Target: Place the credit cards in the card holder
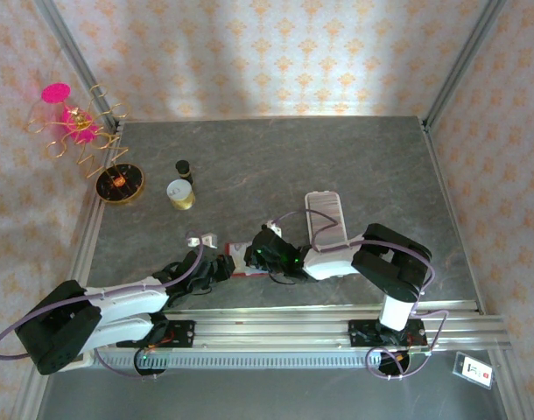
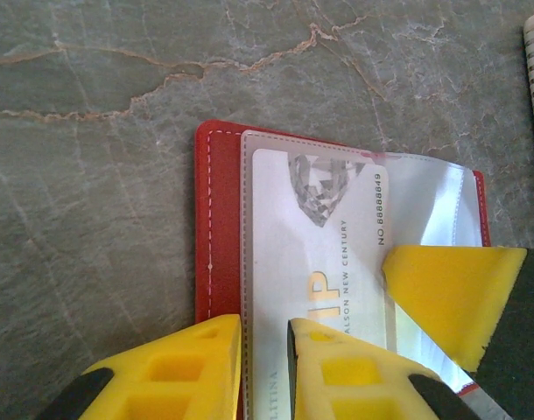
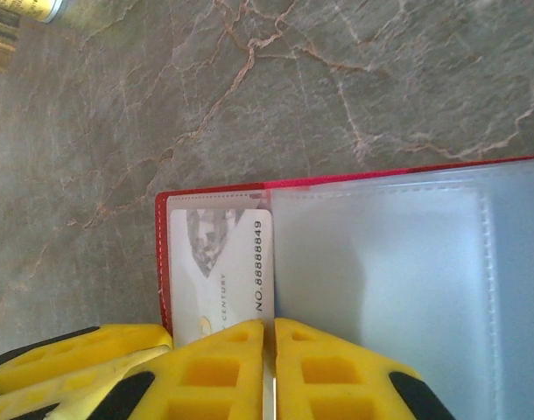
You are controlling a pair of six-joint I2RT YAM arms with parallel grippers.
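Bottom of the left wrist frame: my left end effector (image 2: 265, 337) is part open at the near edge of the card holder (image 2: 226, 227). Bottom of the right wrist frame: my right end effector (image 3: 269, 331), pads all but together on a thin pale edge, card or sleeve, can't tell. Beyond, mid-frame, the credit card (image 2: 284, 227) lies inside the clear pocket (image 2: 425, 201). I'd slide it straight, flat, no buckling.
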